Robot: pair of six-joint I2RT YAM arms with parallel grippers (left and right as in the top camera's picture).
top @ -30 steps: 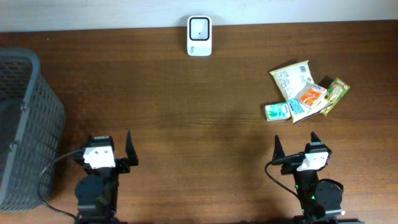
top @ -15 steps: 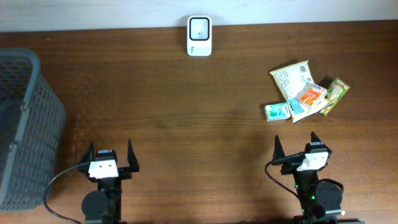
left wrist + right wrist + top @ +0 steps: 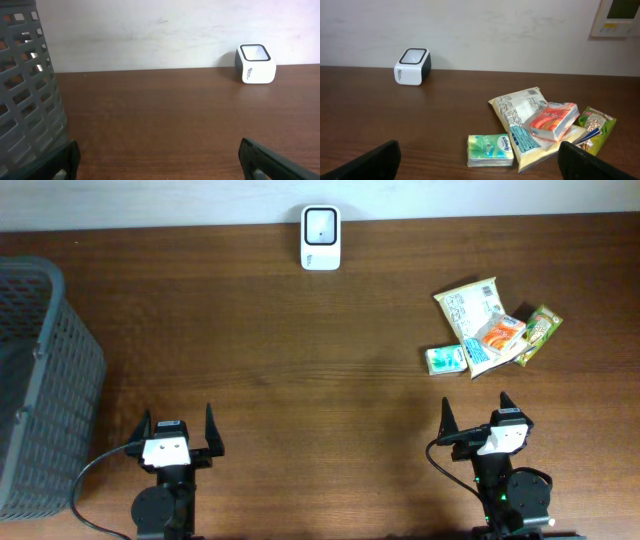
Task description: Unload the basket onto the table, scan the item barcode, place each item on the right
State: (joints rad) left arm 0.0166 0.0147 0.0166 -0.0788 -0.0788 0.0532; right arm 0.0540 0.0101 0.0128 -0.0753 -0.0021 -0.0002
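Wood-grain tabletop (image 3: 300, 350), dark brown, smooth, faintly glossy. One barcode scanner (image 3: 321, 238) at its far edge against the pale wall (image 3: 150, 30): small boxy block with rounded corners, white plastic shell, dark sides, square window on the sloped top.

Well to the right of the scanner and nearer the arms, a loose heap of four soft packets:
- One large pale snack bag (image 3: 472, 315), crinkly, printed with small text, flat on the wood.
- One orange-and-white pack (image 3: 500, 333) lying on top of that bag.
- One green tissue pack (image 3: 446, 359), rectangular and puffy, touching the bag's edge on the scanner's side.
- One narrow green-and-brown sachet (image 3: 541, 330) against the bag's edge on the side away from the scanner.

Print on all four too small to pick out a barcode.

Far to the left of the scanner, one grey plastic basket (image 3: 40, 370): tall, lattice walls of rectangular holes, cut off by the frame edge.

Two grippers, both at the table's near edge, well apart from the scanner: left gripper (image 3: 177, 420) off to the scanner's left, right gripper (image 3: 475, 408) off to its right, near the heap but not touching it. Black pointed fingers (image 3: 272, 161) on each spread wide apart, holding nothing.

Between heap and scanner, bare wood. High on the wall to the right of the scanner, one beige panel (image 3: 618, 17) with a dark screen, partly cropped.
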